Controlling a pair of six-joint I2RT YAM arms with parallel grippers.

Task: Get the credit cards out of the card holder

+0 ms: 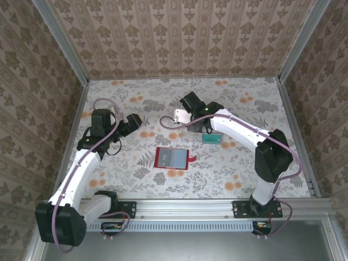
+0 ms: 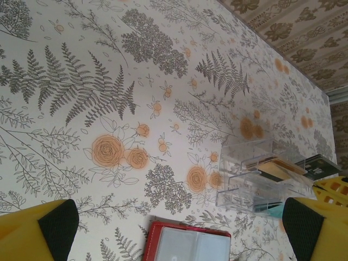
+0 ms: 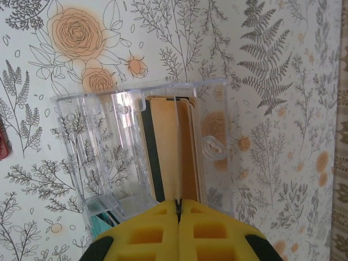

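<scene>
My right gripper (image 3: 178,209) is pinched shut on a tan card (image 3: 171,147) inside the clear box (image 3: 109,141); my left gripper (image 2: 174,231) gapes empty near the wallet (image 1: 172,158).

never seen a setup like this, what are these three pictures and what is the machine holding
Two white robot arms are bolted to a flowered table. One picture looks down from above; the other two come from cameras on each wrist. On the table lie an open red card holder, a clear plastic box with cards standing in it, and a teal card. The left tool is open and empty. The right tool is shut on a tan card standing in the box.
</scene>
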